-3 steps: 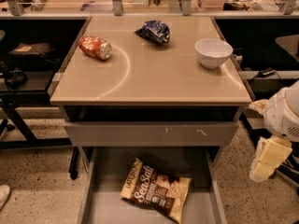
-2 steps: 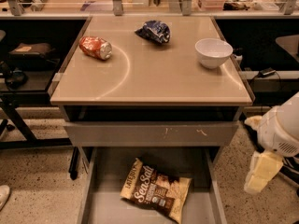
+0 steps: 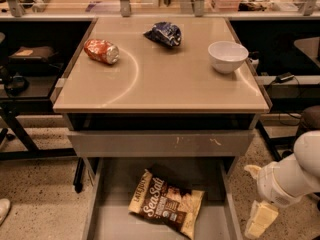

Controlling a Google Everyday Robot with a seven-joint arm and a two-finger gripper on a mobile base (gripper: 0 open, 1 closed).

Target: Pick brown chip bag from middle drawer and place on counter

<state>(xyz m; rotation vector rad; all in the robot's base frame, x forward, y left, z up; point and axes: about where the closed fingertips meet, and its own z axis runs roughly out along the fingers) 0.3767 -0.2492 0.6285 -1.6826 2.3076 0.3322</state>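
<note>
The brown chip bag (image 3: 167, 203), dark brown with white "Sea Salt" lettering, lies flat in the open middle drawer (image 3: 109, 220) at the bottom of the camera view. The beige counter (image 3: 165, 81) is above the drawer. My gripper (image 3: 259, 218) hangs on the white arm at the lower right, outside the drawer's right wall, about level with the bag and apart from it. It holds nothing that I can see.
On the counter lie a red-orange can (image 3: 101, 51) at the left, a dark blue bag (image 3: 164, 34) at the back middle and a white bowl (image 3: 228, 56) at the right. A scuffed grey drawer front (image 3: 160, 143) sits shut above the open drawer. Dark shelving flanks both sides.
My arm and gripper have moved down along the right side of the cabinet, to the level of the open drawer. The bag and the counter items have not moved.
</note>
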